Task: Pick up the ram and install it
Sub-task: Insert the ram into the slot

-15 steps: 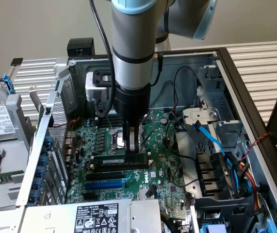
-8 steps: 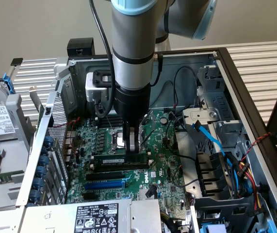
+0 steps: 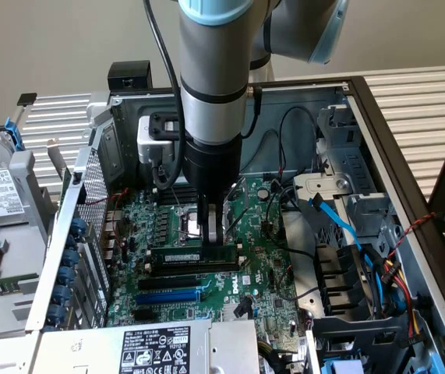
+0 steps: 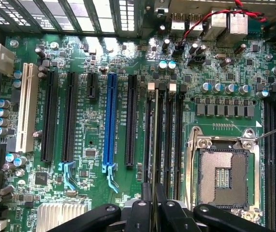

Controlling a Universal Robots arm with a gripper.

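Clamping the ram [image 3: 183, 257] in the gripper [image 3: 213, 234] at the black memory slots [image 4: 168, 135], risking crooked, jammed seating from tilt.

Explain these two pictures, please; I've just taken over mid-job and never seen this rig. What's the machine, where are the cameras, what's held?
The machine is one robot arm with a gripper, reaching down into an open computer case. The exterior view looks in from outside. The wrist view looks from the arm's wrist along the gripper onto the board. In the case lies a green motherboard with black slots, a blue slot and an open processor socket. The gripper is shut on the ram, a thin dark-green stick standing at the memory slots beside the socket. Whether it is fully seated I cannot tell.
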